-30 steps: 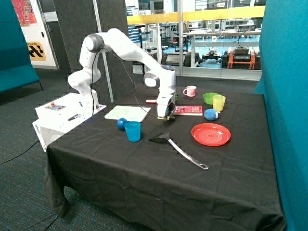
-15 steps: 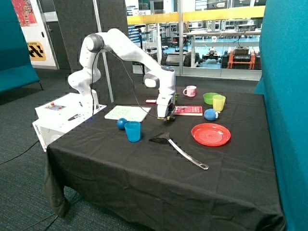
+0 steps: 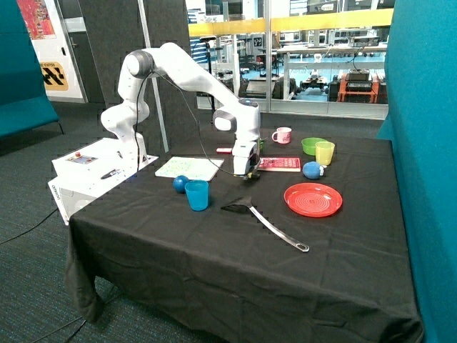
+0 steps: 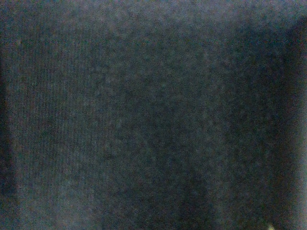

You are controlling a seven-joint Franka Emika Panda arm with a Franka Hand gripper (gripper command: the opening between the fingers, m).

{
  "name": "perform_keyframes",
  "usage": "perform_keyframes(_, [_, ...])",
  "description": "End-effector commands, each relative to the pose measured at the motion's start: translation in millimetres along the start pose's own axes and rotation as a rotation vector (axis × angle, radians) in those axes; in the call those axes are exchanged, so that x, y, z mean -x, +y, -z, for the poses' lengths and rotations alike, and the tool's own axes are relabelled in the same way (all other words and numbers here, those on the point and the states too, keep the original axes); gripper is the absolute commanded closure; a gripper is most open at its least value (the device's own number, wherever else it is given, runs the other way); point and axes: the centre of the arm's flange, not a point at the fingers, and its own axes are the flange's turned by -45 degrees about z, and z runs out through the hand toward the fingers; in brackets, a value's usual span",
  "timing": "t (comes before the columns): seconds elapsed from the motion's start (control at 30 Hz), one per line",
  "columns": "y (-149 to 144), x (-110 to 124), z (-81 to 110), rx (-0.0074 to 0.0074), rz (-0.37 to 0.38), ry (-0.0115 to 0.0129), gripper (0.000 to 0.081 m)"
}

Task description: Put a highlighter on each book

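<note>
My gripper (image 3: 247, 173) is down at the black tablecloth (image 4: 144, 115), between the two books. The wrist view is filled by cloth alone, so what sits between the jaws is hidden there. The red book (image 3: 279, 164) lies just beside the gripper, toward the cups. The white book speckled green (image 3: 190, 168) lies flat on the gripper's other side, near the table's edge. Neither cover has anything lying on it. A short red highlighter (image 3: 223, 151) rests on the cloth behind the arm. The yellow highlighter seems to be at the jaw tips.
A blue cup (image 3: 197, 194) and a small blue ball (image 3: 180, 183) stand in front of the white book. A black spatula (image 3: 265, 218) and a red plate (image 3: 313, 199) lie nearer the front. A pink mug (image 3: 283, 135), green bowl (image 3: 310, 145), yellow-green cup (image 3: 325, 153) and blue object (image 3: 312, 170) stand at the back.
The arm's wrist has shifted very slightly toward the white book. Nothing on the table has moved.
</note>
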Motion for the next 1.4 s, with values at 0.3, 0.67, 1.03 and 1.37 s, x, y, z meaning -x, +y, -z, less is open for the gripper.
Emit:
perform_keyframes(0.3, [-2, -1, -6.9, 0.0026, 0.000, -0.0006, 0.0808])
perform_keyframes(0.67, [-4, -5, -5.7, 0.0026, 0.005, -0.0006, 0.0808])
perform_keyframes(1.03, [-10, -1, 7.4, 0.0026, 0.014, -0.0006, 0.0808])
perform_keyframes(1.37, [-14, 6, 37.8, 0.0026, 0.036, -0.0007, 0.0808])
